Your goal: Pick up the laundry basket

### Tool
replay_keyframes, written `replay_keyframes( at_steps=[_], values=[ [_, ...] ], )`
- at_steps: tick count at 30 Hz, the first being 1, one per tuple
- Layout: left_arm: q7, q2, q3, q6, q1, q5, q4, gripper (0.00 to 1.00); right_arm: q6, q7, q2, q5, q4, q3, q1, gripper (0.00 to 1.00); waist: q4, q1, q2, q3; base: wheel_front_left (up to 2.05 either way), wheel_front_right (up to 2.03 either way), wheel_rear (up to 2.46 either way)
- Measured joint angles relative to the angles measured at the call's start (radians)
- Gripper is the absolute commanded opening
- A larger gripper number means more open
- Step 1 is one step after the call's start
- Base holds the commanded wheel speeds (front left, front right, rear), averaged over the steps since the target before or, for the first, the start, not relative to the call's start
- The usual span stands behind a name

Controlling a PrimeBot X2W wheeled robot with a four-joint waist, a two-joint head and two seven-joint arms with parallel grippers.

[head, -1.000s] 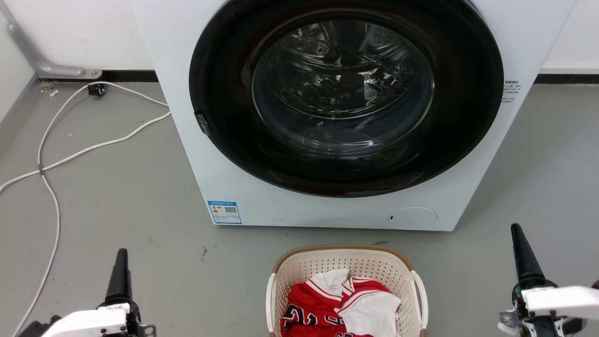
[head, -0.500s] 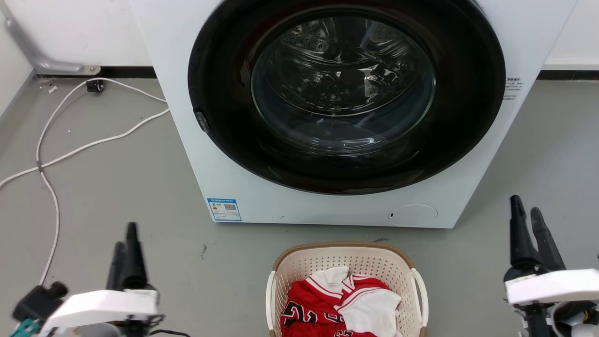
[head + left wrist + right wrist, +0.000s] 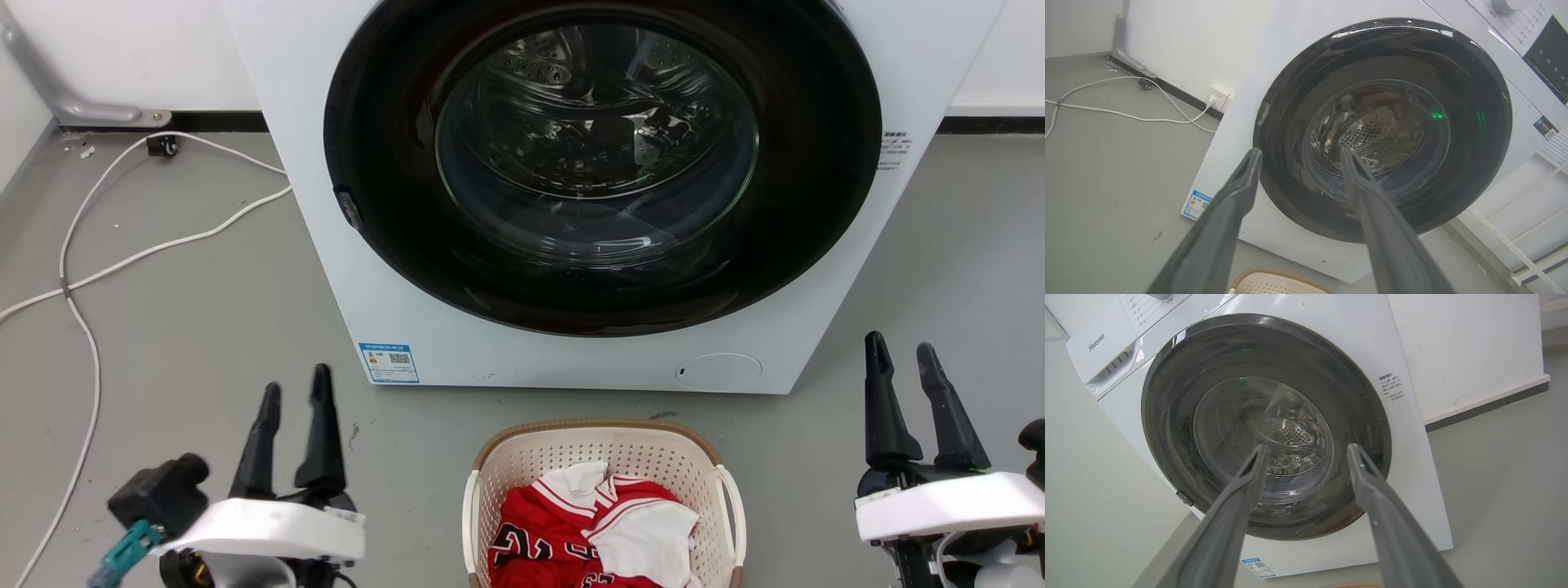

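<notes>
Head view: laundry basket (image 3: 596, 447), holding red-and-white clothing (image 3: 571, 531), stands on the floor (image 3: 204, 310) just before the washing machine (image 3: 490, 351), between the left end effector (image 3: 297, 382) and right end effector (image 3: 900, 345), both clear of it with fingers spread. Left wrist view: probably its rim at the bottom edge. Right wrist view: fingers spread, holding nothing.

left hand (image 3: 295, 394): fingers apart, empty | right hand (image 3: 900, 356): fingers apart, empty

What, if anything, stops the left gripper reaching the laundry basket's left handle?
Probably nothing, so yes: the left gripper is open, with bare floor between it and the laundry basket's left handle. It points at the washing machine, so needs turning.
</notes>
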State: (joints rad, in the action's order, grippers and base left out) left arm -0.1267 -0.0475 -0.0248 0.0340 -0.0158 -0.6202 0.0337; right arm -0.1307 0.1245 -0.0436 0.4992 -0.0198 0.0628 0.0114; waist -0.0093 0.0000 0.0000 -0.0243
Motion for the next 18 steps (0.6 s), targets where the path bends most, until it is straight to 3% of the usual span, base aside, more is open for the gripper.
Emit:
replay_keyframes(
  at_steps=[9,18],
  values=[
    [-0.024,-0.005,-0.076,-0.004,0.0,0.155,0.03,1.0,0.0,0.025,-0.001,-0.114,-0.015,-0.007,-0.004,1.0,-0.004,0.0,0.0,-0.005,0.0,0.0,0.0],
    [-0.045,-0.039,-0.16,-0.045,-0.001,0.269,0.049,1.0,0.0,0.048,-0.001,-0.202,-0.016,-0.028,-0.012,1.0,-0.006,0.0,0.0,-0.008,0.0,0.0,0.0]
  ],
)
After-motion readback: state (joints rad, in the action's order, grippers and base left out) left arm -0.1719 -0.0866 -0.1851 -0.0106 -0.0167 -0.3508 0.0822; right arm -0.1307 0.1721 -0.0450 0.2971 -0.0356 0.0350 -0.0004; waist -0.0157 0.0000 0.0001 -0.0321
